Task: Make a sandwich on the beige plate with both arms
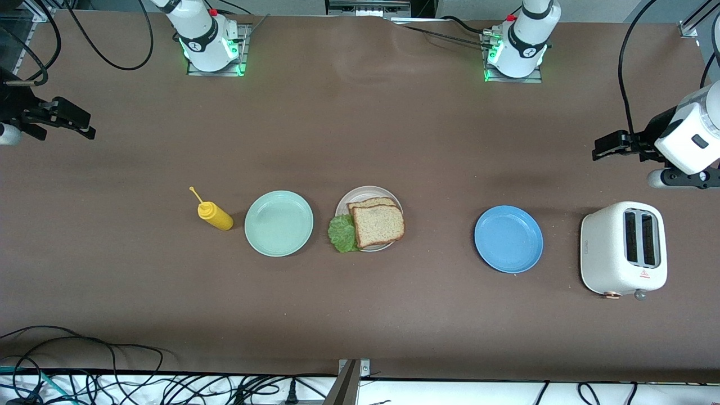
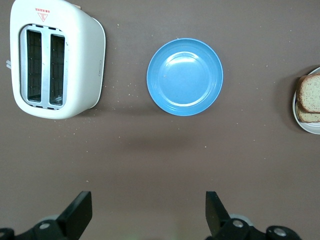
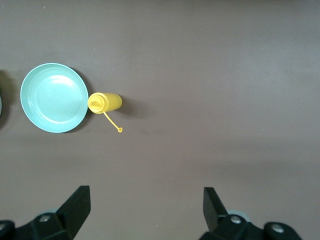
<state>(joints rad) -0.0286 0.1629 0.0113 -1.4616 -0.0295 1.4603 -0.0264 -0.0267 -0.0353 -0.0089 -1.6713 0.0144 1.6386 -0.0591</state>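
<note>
The beige plate (image 1: 360,192) lies mid-table. It carries two brown bread slices, the top slice (image 1: 378,225) shifted off the lower slice (image 1: 371,202). A ruffled green lettuce leaf (image 1: 341,233) pokes out from under the top slice and over the rim, toward the right arm's end. My left gripper (image 1: 604,147) (image 2: 148,210) hangs open and empty over bare table at the left arm's end, close to the toaster. At the other end my right gripper (image 1: 79,125) (image 3: 146,207) hangs open and empty over bare table. The left wrist view catches the bread (image 2: 310,95) at its edge.
A mint-green plate (image 1: 279,223) lies beside the beige plate, with a tipped yellow mustard bottle (image 1: 215,214) beside it. Toward the left arm's end lie a blue plate (image 1: 508,238) and a white toaster (image 1: 623,248). Cables run along the table's near edge.
</note>
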